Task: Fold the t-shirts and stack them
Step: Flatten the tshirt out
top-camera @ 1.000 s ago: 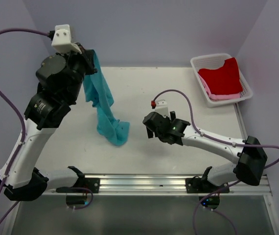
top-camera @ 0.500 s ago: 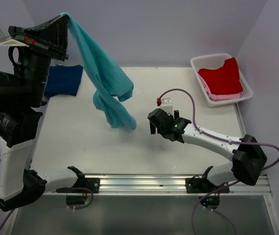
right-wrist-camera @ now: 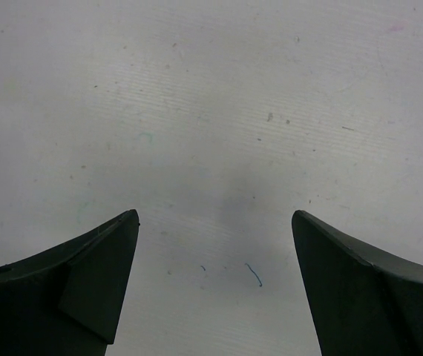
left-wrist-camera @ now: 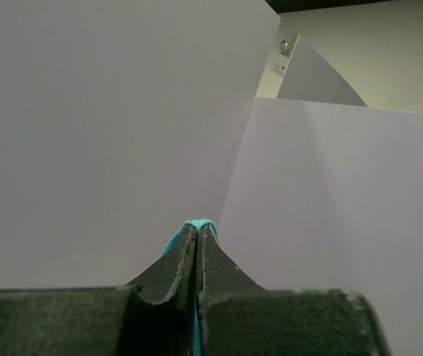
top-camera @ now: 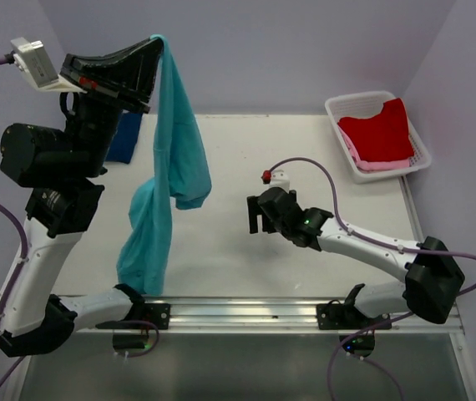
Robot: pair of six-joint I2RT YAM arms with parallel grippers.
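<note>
Top external view: the left gripper is holding the teal shirt up high, its jaws pinching tight on one edge. The shirt is hanging down long and loose over the table. The right gripper is hovering low over the table, jaws wide apart, holding nothing. A navy shirt is lying far left, partly hidden behind the left arm. A red shirt is lying on a pink shirt in the basket.

The left arm is reaching high, left hand pinching the turquoise t-shirt. The right arm is extending low, right hand gaping open.
</note>
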